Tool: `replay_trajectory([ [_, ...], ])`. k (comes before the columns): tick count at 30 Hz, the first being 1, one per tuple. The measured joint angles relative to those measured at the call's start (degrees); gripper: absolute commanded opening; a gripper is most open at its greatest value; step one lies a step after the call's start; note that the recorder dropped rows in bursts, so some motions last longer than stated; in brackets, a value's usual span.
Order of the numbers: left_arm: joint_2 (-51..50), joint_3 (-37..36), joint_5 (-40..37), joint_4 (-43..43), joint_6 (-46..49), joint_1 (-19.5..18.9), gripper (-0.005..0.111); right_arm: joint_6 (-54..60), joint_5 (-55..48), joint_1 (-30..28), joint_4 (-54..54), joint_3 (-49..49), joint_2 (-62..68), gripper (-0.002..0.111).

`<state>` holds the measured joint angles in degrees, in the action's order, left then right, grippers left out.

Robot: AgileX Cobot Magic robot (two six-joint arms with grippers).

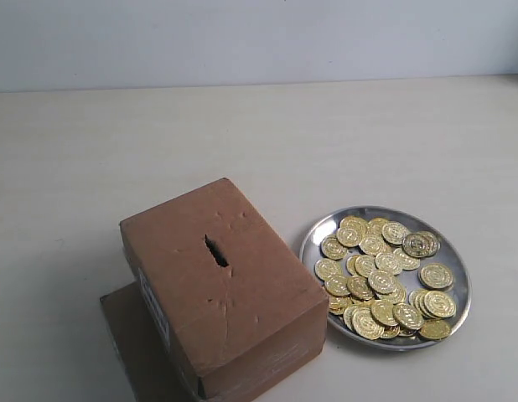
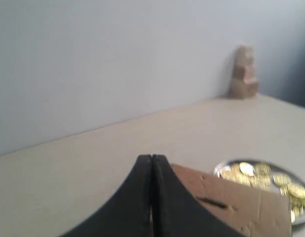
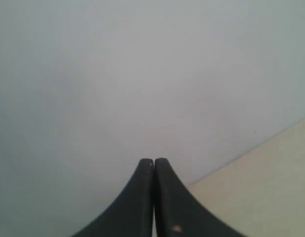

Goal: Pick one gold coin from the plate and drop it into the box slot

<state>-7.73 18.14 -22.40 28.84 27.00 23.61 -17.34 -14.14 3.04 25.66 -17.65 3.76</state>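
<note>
Since both end effectors have their fingertips pressed together with nothing between them, whichever goes for a coin must first part its fingers. Just ahead of the left end effector [image 2: 151, 161], and partly cut off by it, lies the box [image 2: 241, 210], with the slot [image 2: 210, 202] a dark slit in its top face. Beyond the box sits the plate [image 2: 218, 170] with its heap of gold coins [image 2: 261, 173], all blurred. Farther still, by the wall, stands a small brown object [image 2: 244, 74] too soft to identify.

The right end effector [image 3: 153, 162] faces only wall and a strip of worktop [image 3: 261, 187], so the plate's direction from it cannot be told. The exterior view shows neither arm. There the plate lies just beside the box on the right arm's side, so that arm is probably the nearer. The slot's long axis follows the box's longer side.
</note>
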Motion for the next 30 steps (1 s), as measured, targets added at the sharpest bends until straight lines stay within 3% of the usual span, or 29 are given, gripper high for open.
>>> replay_trajectory([
  [4, -8.91, 0.49, -2.10, 0.14, 17.54, 10.54, 0.000, 16.09, -9.29, 4.60, 0.00, -11.87, 13.81, 0.000],
  [10, -21.31, 0.49, -4.34, 0.02, 33.54, 19.62, 0.000, 28.51, -26.37, 12.68, -2.22, -27.53, 46.44, 0.000],
  [13, -23.30, 0.49, -3.01, -0.22, 37.55, 21.14, 0.000, 29.72, -32.46, 14.92, -5.81, -33.55, 61.71, 0.002],
  [16, -23.54, 0.49, -2.18, -0.22, 38.65, 21.37, 0.000, 29.96, -37.35, 15.34, -8.58, -37.37, 74.68, 0.014],
  [23, -22.49, 0.49, -1.77, -0.22, 38.89, 21.37, 0.000, 28.06, -42.71, 15.38, -16.70, -41.08, 92.15, 0.061],
  [30, -21.70, 0.49, -1.44, 0.14, 39.00, 21.37, 0.000, 22.82, -40.34, 15.38, -21.76, -41.76, 98.96, 0.063],
])
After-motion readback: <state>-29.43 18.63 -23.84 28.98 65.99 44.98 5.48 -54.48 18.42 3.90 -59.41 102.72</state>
